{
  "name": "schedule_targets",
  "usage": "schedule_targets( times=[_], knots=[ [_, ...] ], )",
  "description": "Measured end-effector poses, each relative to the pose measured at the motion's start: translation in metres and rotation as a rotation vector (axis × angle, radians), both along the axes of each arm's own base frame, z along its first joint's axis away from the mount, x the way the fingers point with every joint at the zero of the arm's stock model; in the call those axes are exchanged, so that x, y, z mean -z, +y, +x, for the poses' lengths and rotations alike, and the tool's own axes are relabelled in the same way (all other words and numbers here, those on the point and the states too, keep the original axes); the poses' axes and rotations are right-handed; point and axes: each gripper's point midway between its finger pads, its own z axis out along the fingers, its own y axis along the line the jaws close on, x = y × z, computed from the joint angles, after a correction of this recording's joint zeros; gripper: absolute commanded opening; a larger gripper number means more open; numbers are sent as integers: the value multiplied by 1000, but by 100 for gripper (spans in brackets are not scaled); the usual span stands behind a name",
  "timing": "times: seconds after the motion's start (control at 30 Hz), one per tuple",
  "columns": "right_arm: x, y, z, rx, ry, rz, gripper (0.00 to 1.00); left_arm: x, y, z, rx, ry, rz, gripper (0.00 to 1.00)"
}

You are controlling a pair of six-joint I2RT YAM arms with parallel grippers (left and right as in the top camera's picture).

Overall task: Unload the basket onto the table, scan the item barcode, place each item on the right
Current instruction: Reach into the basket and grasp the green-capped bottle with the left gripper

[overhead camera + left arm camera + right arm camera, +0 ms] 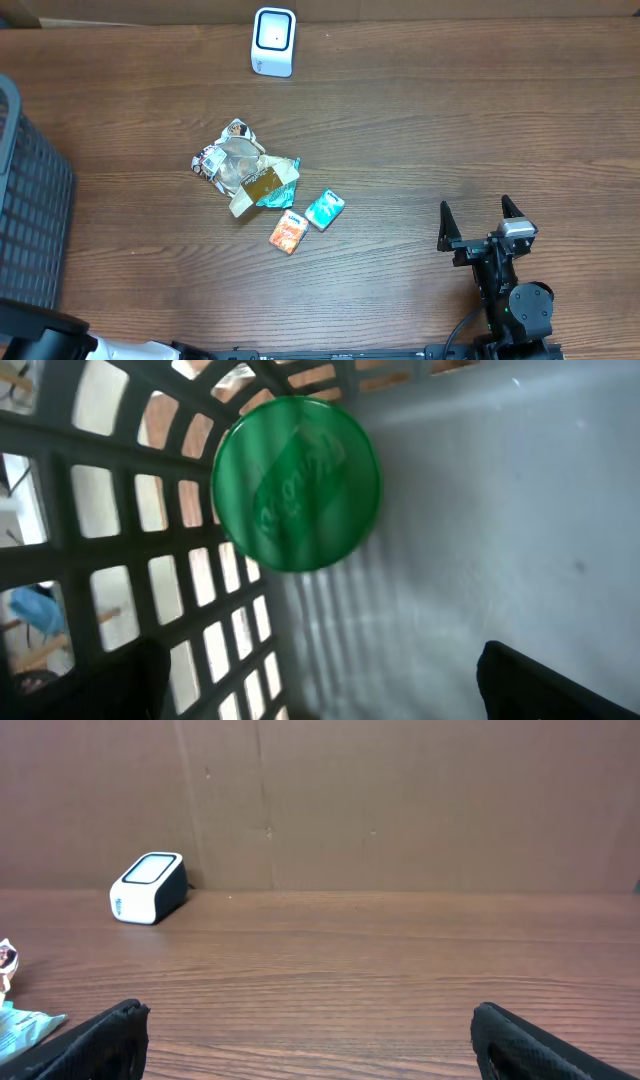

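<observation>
Far from the scanner (pixel 273 41), the right gripper (pixel 475 207) has spread jaws; the left gripper (pixel 320 690), spread too, faces a green lid (pixel 296 484).

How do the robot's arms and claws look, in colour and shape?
The right claw is black, with two thin pointed fingers, a small grey block behind them, and a black cable near the round joint. The left claw shows only blurred black fingers.
</observation>
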Motion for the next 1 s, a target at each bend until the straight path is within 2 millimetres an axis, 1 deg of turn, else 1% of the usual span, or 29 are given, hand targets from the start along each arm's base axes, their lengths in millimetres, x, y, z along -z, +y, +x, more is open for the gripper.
schedule_targets(
  times=[0.07,0.17,0.23,0.3,0.67,0.8,1.0],
  knots=[
    [0,0,0,0,0,0,100,5,4,-6,-17,2,-6,95],
    [0,0,0,0,0,0,100,15,8,-7,-22,7,-18,93],
    [0,0,0,0,0,0,100,17,10,-6,-24,6,-15,93],
    [0,0,0,0,0,0,100,16,13,-6,-28,4,-2,91],
    [0,0,0,0,0,0,100,10,29,-13,-73,36,78,92],
    [0,0,0,0,0,0,100,16,35,-12,-77,41,88,92],
    [0,0,0,0,0,0,100,31,41,-11,-78,54,73,93]
  ],
)
